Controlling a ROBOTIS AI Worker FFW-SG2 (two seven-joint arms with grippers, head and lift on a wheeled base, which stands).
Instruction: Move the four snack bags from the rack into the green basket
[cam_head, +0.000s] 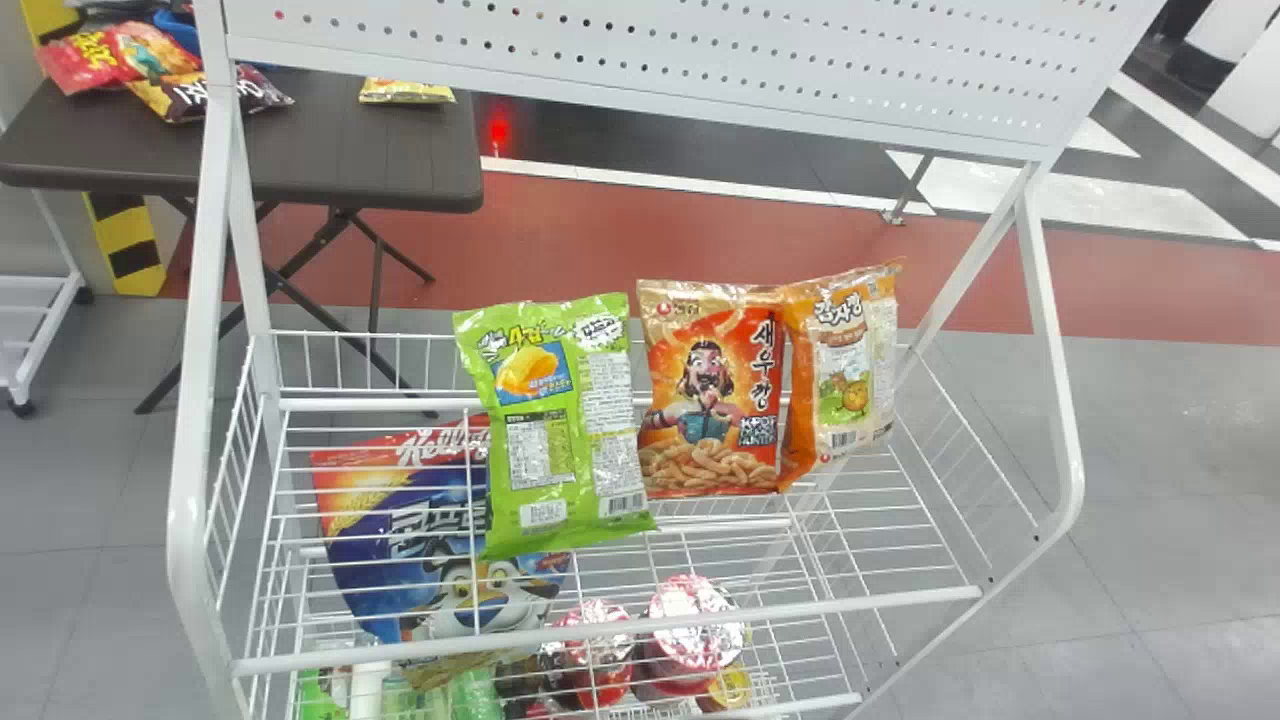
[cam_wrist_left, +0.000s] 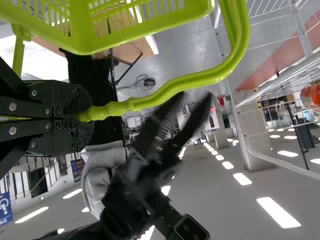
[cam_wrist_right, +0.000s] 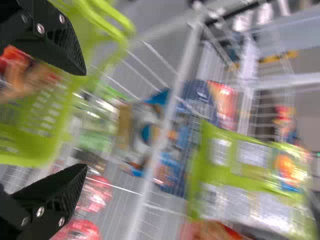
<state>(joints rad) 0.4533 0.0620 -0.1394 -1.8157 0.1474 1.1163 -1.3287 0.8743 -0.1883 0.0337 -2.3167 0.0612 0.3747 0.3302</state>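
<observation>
The white rack (cam_head: 700, 50) stands at the front, with the dark worktop (cam_head: 350, 150) behind it to the left, carrying several packets (cam_head: 200, 95). The green basket (cam_wrist_left: 80, 30) hangs by its handle (cam_wrist_left: 200, 77) from the left end effector (cam_wrist_left: 75, 119), which is closed around that handle. The right end effector (cam_wrist_right: 84, 119) is wide open near the basket and the rack, with nothing held between its 2 fingers.

On the rack's lower level is a big blue bag (cam_head: 400, 560), partly behind the wires. On the upper level 3 snack bags stand upright in a row: the green bag (cam_head: 560, 430) at the left, the red-and-orange bag (cam_head: 710, 400) just beside it in the middle, and the orange-brown bag (cam_head: 842, 365) at the right, touching the middle one. A blurred red-and-orange packet (cam_wrist_right: 25, 75) is at the basket; I cannot tell how it lies. Smallest are 2 red-and-silver cups (cam_head: 692, 625), side by side low in the rack.
</observation>
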